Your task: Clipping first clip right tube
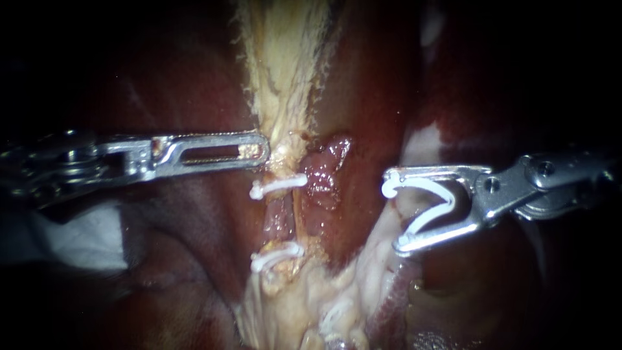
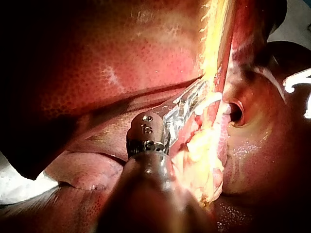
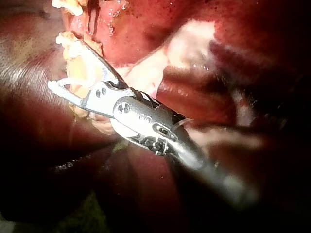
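Liver [image 1: 162, 78], dark red and wet, is seen across most of the endoscope view. A pale strand [image 1: 285, 65] of yellowish fatty tissue runs from 12 o'clock down to the centre. Below it, two tubes lie side by side. The left tube [image 1: 280, 217] is crossed by two closed white clips, an upper clip [image 1: 278, 185] and a lower clip [image 1: 277, 259]. The right tube [image 1: 322, 188], thin and orange-tan, lies just beside it toward 3 o'clock.

The left tool [image 1: 259, 150] enters from 9 o'clock. Its slotted jaws are pressed together and clamped on the lower end of the pale strand, just at 11 o'clock of the upper clip.

The right tool [image 1: 394, 214] enters from 3 o'clock. Its jaws stand wide apart, and an open clip [image 1: 424, 223], white and V-shaped, is seated between them and touched by both. The mouth of the open clip is turned toward 9 o'clock, facing the right tube. It is set apart from that tube, with dark liver surface between them.

Pale fatty tissue [image 1: 311, 304] is heaped at 6 o'clock. A white cloth [image 1: 71, 233] lies at 8 o'clock, under the left tool's shaft.
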